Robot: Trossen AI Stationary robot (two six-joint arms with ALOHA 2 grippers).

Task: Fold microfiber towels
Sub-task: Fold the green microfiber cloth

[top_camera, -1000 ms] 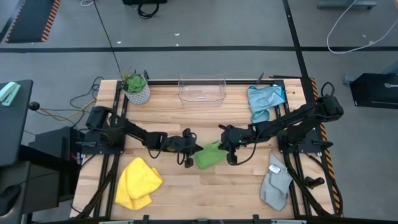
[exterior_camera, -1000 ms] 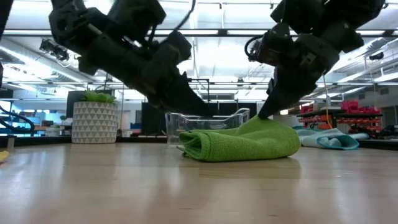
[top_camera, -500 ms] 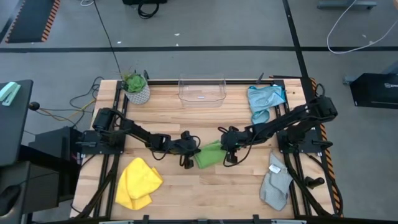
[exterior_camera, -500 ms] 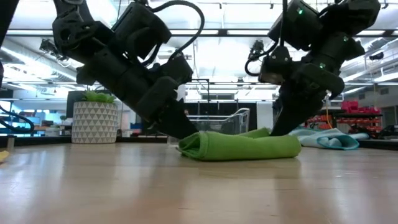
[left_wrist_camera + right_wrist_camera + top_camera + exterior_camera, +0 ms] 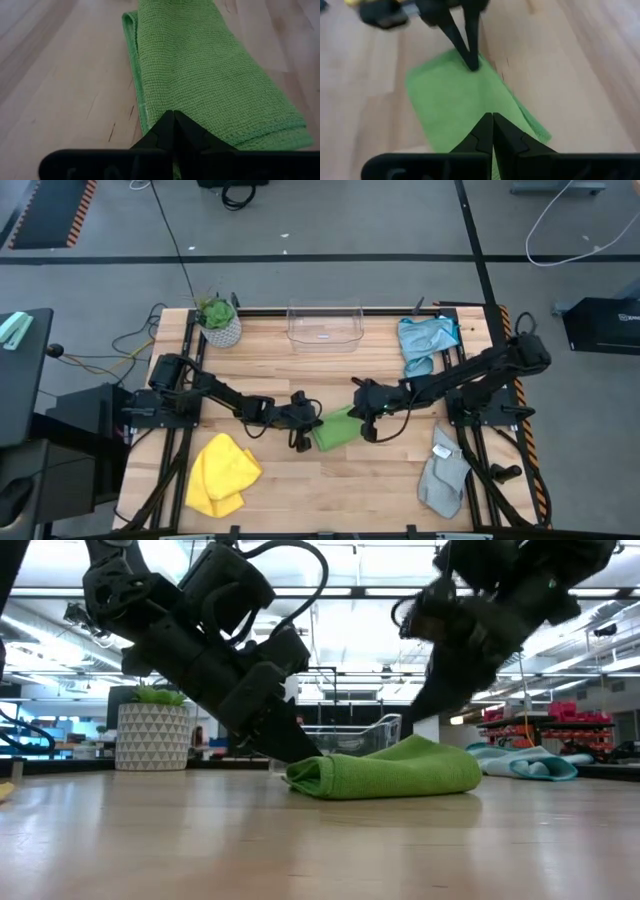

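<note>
Folded green towel (image 5: 338, 430) at counter (image 5: 350, 490) centre, pinned at one end under clenched left end effector (image 5: 312, 423); right end effector (image 5: 362, 412) clenched, raised just above the other end. Around it, well apart: yellow towel (image 5: 220, 473), grey towel (image 5: 443, 472), blue towel (image 5: 425, 340), plant (image 5: 218, 320), clear bin (image 5: 324, 326). Contact of left tips with cloth plain only from low and right wrist views
</note>
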